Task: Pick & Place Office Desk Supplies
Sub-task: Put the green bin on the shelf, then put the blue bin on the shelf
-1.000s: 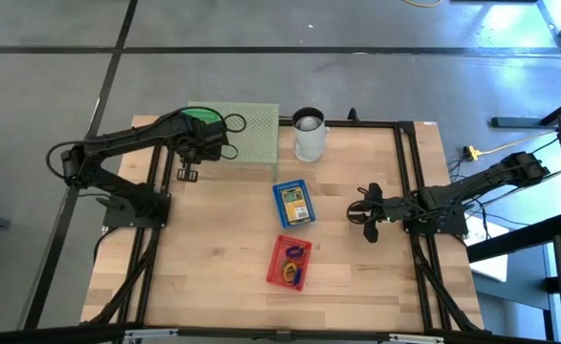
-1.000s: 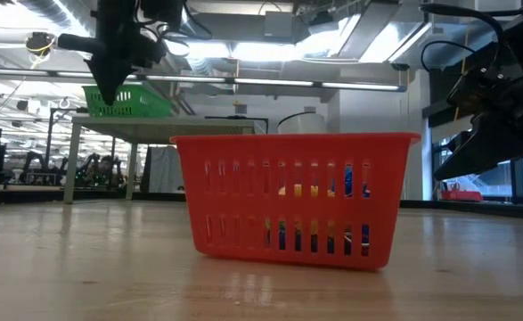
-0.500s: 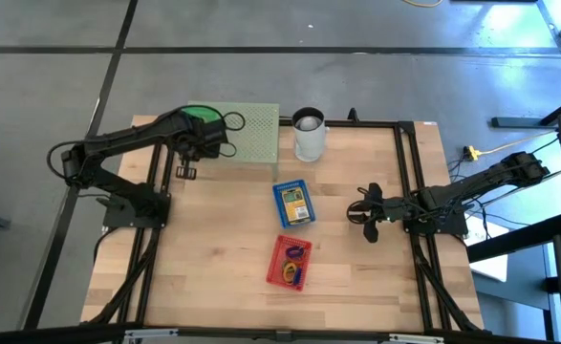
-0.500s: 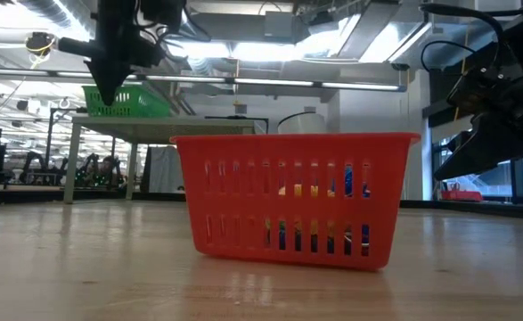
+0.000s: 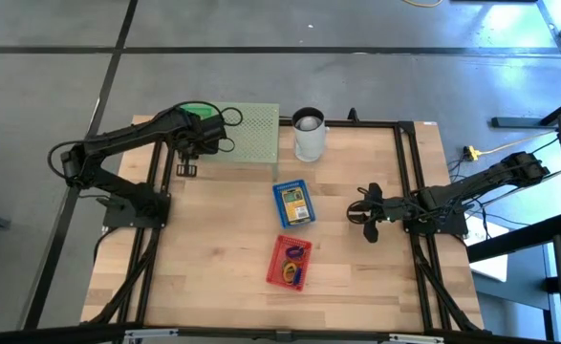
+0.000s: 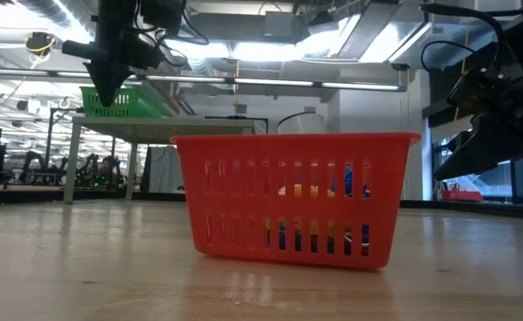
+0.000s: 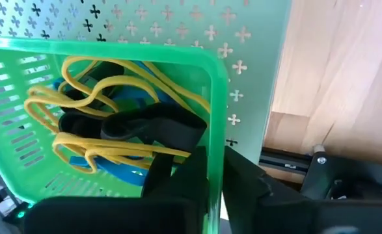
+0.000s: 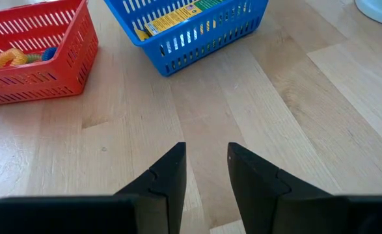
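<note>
1. Left tool (image 7: 213,188) hangs over the green basket (image 7: 47,84) at the far left corner of the counter (image 5: 213,258), with the basket's rim between its fingers. The fingers look only a little apart; I cannot tell if they pinch the rim.
2. Yellow rubber bands (image 7: 112,110) lie in the green basket, right in front of this tool and a bit lower. They are long loops, tangled over something black and something blue.
3. Right tool (image 8: 207,169) waits by the right edge, fingers a little spread, holding nothing.
4. Blue basket (image 5: 293,203) with a yellow pack sits mid-counter. Red basket (image 5: 291,262) with colored bands sits nearer the front edge.
5. I think the left arm is the nearer one to the yellow bands.
</note>
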### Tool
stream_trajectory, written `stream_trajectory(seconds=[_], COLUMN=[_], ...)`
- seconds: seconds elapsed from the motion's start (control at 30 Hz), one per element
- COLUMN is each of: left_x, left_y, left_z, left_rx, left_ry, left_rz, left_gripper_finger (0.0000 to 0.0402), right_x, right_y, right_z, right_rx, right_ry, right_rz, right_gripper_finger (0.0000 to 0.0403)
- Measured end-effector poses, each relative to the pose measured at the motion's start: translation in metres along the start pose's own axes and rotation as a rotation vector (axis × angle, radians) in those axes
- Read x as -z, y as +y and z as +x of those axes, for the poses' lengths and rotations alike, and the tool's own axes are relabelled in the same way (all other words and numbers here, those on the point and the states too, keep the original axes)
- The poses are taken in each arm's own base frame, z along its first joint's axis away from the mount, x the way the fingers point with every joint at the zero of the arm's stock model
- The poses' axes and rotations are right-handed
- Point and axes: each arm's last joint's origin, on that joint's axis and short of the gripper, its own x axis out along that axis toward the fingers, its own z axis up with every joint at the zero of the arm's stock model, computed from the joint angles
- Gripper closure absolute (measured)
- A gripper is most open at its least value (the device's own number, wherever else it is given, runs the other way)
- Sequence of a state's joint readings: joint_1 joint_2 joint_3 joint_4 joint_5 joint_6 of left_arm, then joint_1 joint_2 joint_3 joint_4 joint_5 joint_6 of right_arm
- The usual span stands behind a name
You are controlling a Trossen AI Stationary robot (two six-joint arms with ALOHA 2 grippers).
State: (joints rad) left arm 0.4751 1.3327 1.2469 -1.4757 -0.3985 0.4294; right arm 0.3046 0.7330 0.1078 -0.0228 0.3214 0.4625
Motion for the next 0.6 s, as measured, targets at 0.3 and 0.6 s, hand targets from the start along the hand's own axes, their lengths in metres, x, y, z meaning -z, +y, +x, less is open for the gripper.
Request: stream_trajectory(seconds=[0.3, 0.6], left_x=[0.0, 0.015], left_y=[-0.002, -0.014], left_z=[-0.003, -0.026], left_rx=[-0.014, -0.14], left_ry=[-0.02, -0.14], left_rz=[-0.015, -0.007], left_gripper_finger=[0.0299, 0.0263], right_x=[0.0, 0.0], right_y=[0.0, 0.0], right_z=[0.0, 0.0], right_rx=[0.0, 0.0], right_ry=[0.0, -0.001], right_rz=[0.0, 0.0], right_gripper_finger=[0.0289, 0.0289])
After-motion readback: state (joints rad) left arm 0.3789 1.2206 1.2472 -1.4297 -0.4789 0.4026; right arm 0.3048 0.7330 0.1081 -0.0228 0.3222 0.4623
